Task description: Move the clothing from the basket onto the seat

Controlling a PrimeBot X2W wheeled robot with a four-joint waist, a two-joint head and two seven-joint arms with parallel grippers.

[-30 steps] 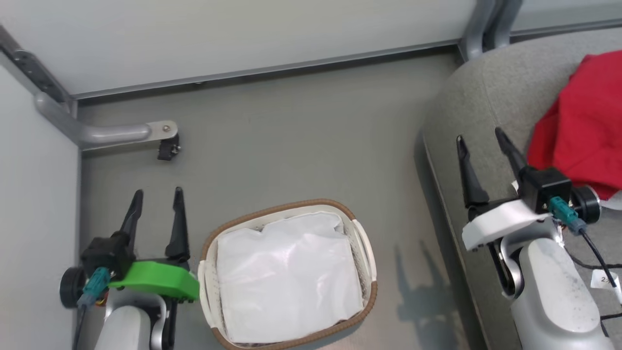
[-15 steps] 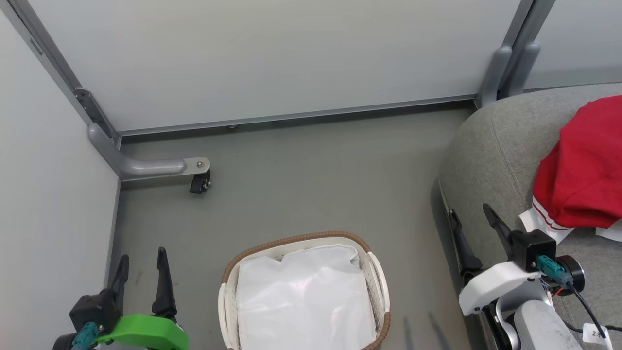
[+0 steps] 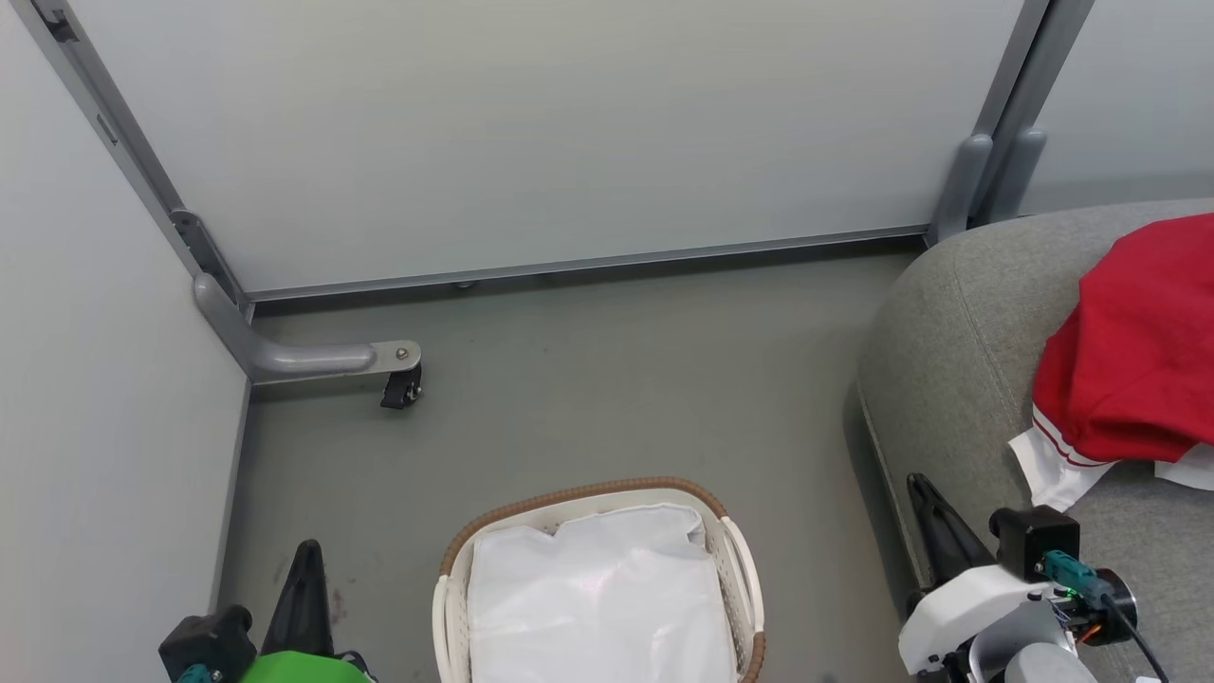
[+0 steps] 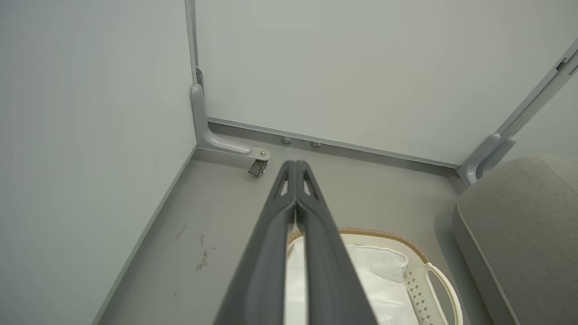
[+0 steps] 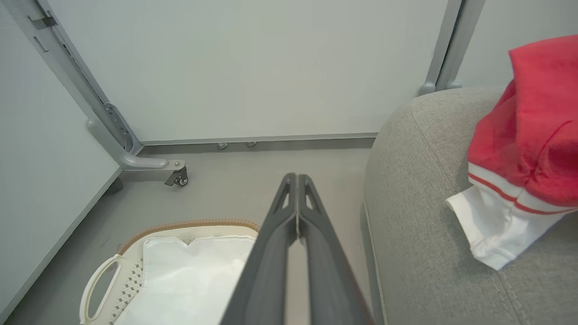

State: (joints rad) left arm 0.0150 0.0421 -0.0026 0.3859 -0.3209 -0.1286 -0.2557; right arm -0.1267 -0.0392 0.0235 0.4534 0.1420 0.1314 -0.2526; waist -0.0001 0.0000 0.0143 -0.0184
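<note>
The red clothing (image 3: 1138, 370) with its white striped cuff lies on the grey seat (image 3: 948, 379) at the right, also seen in the right wrist view as clothing (image 5: 528, 131) on the seat (image 5: 415, 189). The basket (image 3: 588, 491) stands on the floor at the bottom centre, holding only its white liner (image 3: 597, 598). My left gripper (image 3: 308, 550) is shut with nothing in it, left of the basket, fingertips together (image 4: 295, 163). My right gripper (image 3: 918, 484) is shut and empty beside the seat's front edge, fingertips touching (image 5: 296, 177).
Pale wall panels close off the back and left. A grey bracket with a black caster (image 3: 400, 387) sticks out at the left corner. A grey post (image 3: 986, 180) stands behind the seat. Grey floor (image 3: 616, 379) lies between the basket and the back wall.
Both grippers have gone from open to shut. The camera has tilted up, so the basket and grippers sit lower in the picture. The clothing stays on the seat.
</note>
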